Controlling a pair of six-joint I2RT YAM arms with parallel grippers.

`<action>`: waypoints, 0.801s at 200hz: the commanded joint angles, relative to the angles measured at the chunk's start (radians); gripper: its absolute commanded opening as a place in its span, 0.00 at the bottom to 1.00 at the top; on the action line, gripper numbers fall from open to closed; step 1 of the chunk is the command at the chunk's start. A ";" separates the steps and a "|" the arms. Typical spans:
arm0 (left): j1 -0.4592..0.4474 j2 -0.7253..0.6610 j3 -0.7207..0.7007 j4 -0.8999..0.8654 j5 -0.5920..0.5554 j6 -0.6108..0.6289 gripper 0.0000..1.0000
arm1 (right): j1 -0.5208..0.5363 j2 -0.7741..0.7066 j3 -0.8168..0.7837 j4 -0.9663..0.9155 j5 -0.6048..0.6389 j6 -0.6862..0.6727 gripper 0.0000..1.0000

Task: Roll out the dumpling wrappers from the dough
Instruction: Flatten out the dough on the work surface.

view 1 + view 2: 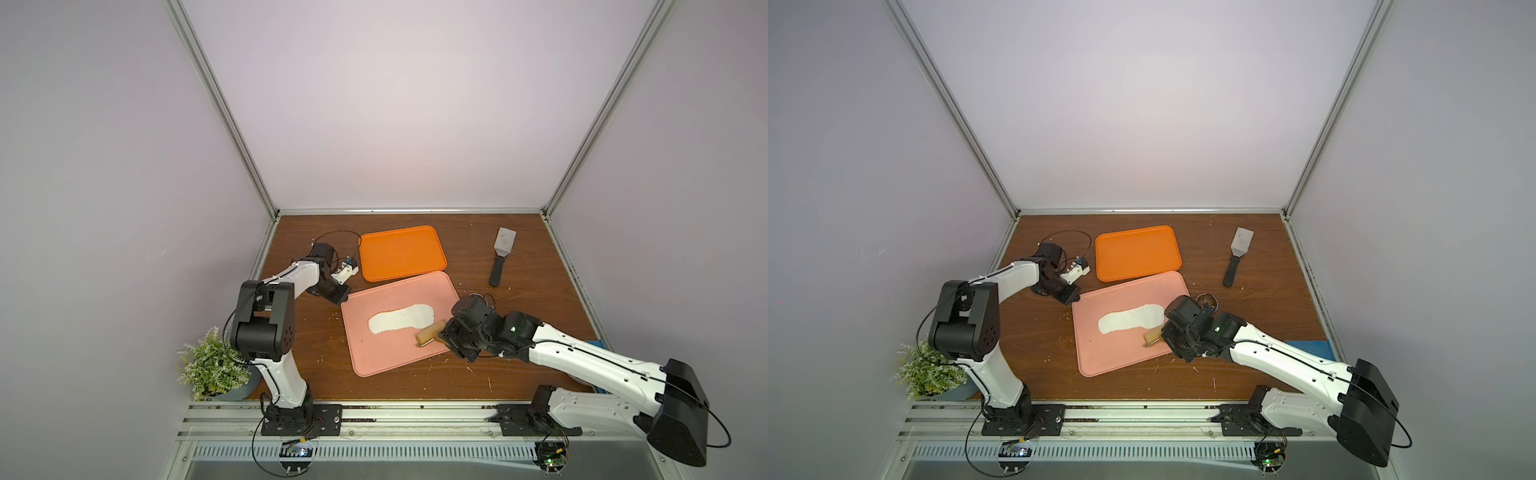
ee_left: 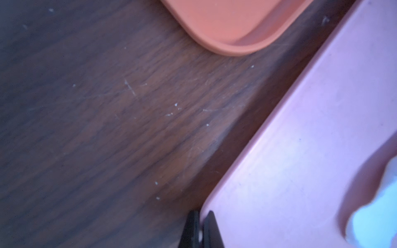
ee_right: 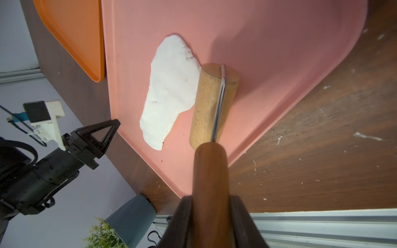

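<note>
A flat, irregular white dough sheet [image 1: 401, 323] [image 1: 1131, 322] [image 3: 169, 92] lies on the pink tray [image 1: 374, 357] [image 1: 1100, 357]. My right gripper [image 1: 446, 332] [image 3: 210, 199] is shut on the brown handle of a wooden roller [image 1: 430, 334] [image 3: 212, 107]. The roller's drum rests on the tray against the dough's right end. My left gripper [image 1: 338, 293] [image 2: 202, 214] is shut, its tips at the pink tray's far-left corner [image 2: 300, 150]. Whether they pinch the rim I cannot tell. The dumpling wrappers are out of view.
An orange tray [image 1: 401, 253] sits behind the pink one. A metal spatula [image 1: 500, 257] lies at the back right, and a small ring [image 1: 1206, 298] lies behind my right wrist. A potted plant [image 1: 212, 365] stands front left and a blue pad [image 1: 1308, 349] at right.
</note>
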 commanded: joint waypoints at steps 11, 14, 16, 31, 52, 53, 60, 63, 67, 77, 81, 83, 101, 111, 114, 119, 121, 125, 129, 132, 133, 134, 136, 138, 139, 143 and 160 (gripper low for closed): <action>0.024 0.134 -0.076 0.115 -0.172 -0.017 0.00 | -0.014 0.106 0.138 -0.152 0.048 -0.130 0.00; 0.024 0.134 -0.078 0.116 -0.168 -0.017 0.00 | -0.014 0.117 0.153 -0.140 0.043 -0.144 0.00; 0.024 0.133 -0.078 0.116 -0.165 -0.016 0.00 | -0.014 0.125 0.166 -0.132 0.040 -0.153 0.00; 0.024 0.133 -0.077 0.115 -0.161 -0.014 0.00 | -0.014 0.176 0.258 -0.077 0.012 -0.209 0.00; 0.024 0.136 -0.078 0.115 -0.163 -0.014 0.00 | -0.007 0.225 0.332 -0.011 -0.012 -0.258 0.00; 0.024 0.137 -0.078 0.115 -0.163 -0.014 0.00 | -0.007 0.227 0.335 -0.008 -0.012 -0.259 0.00; 0.024 0.138 -0.078 0.115 -0.163 -0.014 0.00 | -0.005 0.237 0.349 0.010 -0.015 -0.262 0.00; 0.024 0.138 -0.078 0.115 -0.162 -0.013 0.00 | -0.005 0.239 0.354 0.017 -0.017 -0.263 0.00; 0.024 0.138 -0.077 0.115 -0.163 -0.013 0.00 | -0.003 0.246 0.361 0.027 -0.022 -0.264 0.00; 0.024 0.140 -0.078 0.115 -0.162 -0.012 0.00 | -0.003 0.260 0.381 0.046 -0.029 -0.267 0.00; 0.024 0.141 -0.078 0.115 -0.164 -0.013 0.00 | -0.002 0.266 0.388 0.052 -0.031 -0.269 0.00; 0.024 0.141 -0.077 0.115 -0.164 -0.012 0.00 | -0.002 0.269 0.392 0.056 -0.033 -0.270 0.00; 0.024 0.141 -0.078 0.115 -0.166 -0.014 0.00 | 0.001 0.292 0.420 0.073 -0.035 -0.271 0.00; 0.024 0.142 -0.077 0.115 -0.168 -0.014 0.00 | 0.001 0.304 0.419 0.087 -0.036 -0.264 0.00; 0.024 0.142 -0.078 0.115 -0.167 -0.014 0.00 | 0.001 0.308 0.416 0.091 -0.037 -0.262 0.00; 0.024 0.141 -0.078 0.116 -0.169 -0.014 0.00 | 0.001 0.314 0.410 0.102 -0.038 -0.256 0.00; 0.024 0.141 -0.078 0.115 -0.168 -0.014 0.00 | 0.001 0.317 0.407 0.106 -0.038 -0.255 0.00; 0.024 0.142 -0.078 0.115 -0.168 -0.014 0.00 | 0.001 0.321 0.399 0.114 -0.038 -0.250 0.00; 0.024 0.143 -0.077 0.115 -0.169 -0.014 0.00 | 0.002 0.326 0.391 0.123 -0.040 -0.247 0.00; 0.023 0.143 -0.077 0.115 -0.170 -0.014 0.00 | 0.001 0.330 0.385 0.131 -0.041 -0.244 0.00; 0.023 0.143 -0.078 0.115 -0.169 -0.014 0.00 | 0.001 0.332 0.381 0.134 -0.040 -0.244 0.00; 0.023 0.143 -0.077 0.115 -0.170 -0.014 0.00 | 0.001 0.333 0.378 0.136 -0.041 -0.243 0.00; 0.024 0.143 -0.078 0.115 -0.171 -0.014 0.00 | 0.001 0.336 0.373 0.142 -0.041 -0.241 0.00; 0.024 0.144 -0.078 0.115 -0.171 -0.014 0.00 | 0.001 0.339 0.367 0.145 -0.044 -0.240 0.00; 0.024 0.145 -0.078 0.115 -0.171 -0.014 0.00 | 0.001 0.341 0.365 0.149 -0.045 -0.239 0.00; 0.023 0.145 -0.078 0.115 -0.172 -0.015 0.00 | 0.001 0.346 0.355 0.162 -0.051 -0.237 0.00; 0.023 0.147 -0.078 0.116 -0.175 -0.015 0.00 | 0.010 0.366 0.315 0.186 -0.059 -0.240 0.00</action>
